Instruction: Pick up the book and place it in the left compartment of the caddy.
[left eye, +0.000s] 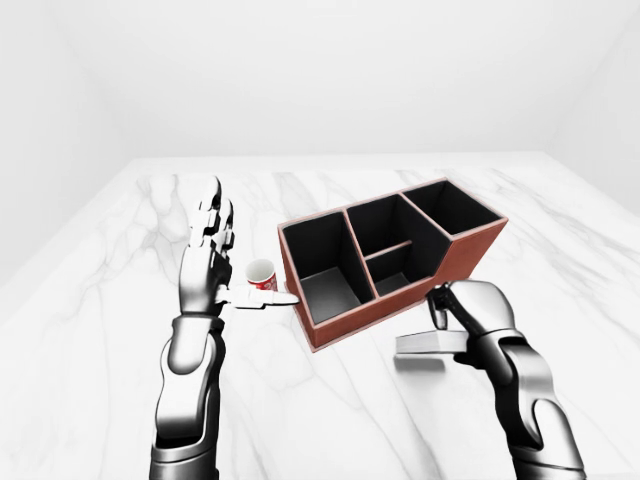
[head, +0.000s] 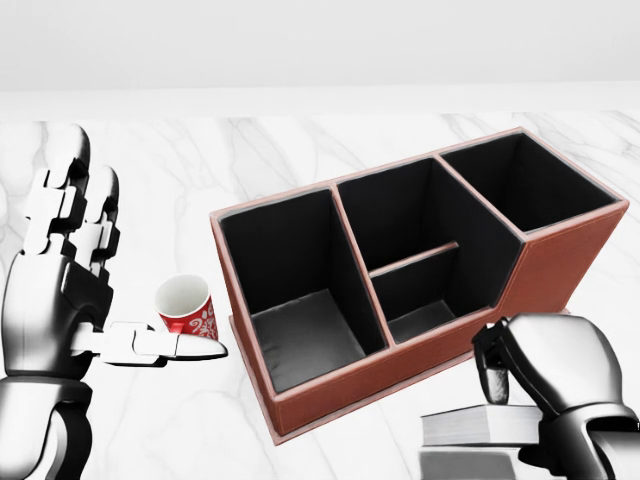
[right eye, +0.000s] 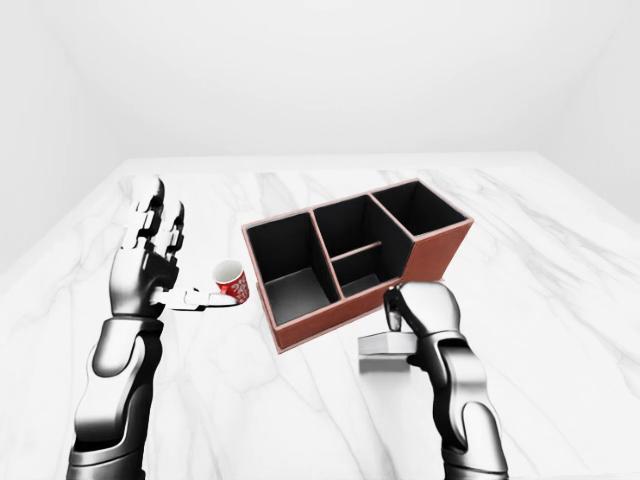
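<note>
Right hand (head: 545, 375) is clenched on the book (head: 478, 425), lifted just off the worktop (left eye: 100, 330) beside the caddy (head: 560, 270), w/ its shadow below: ready to carry to the left bay. Left hand (head: 60, 290) is splayed, idle, thumb by the cup (head: 187, 306), clear of the route.

Reddish-brown caddy (head: 560, 265) with a black lining, red mug (head: 188, 308) with white squiggles (white inside too), pale grey book (head: 480, 425), all on a white grey-veined marble counter (head: 300, 150).
</note>
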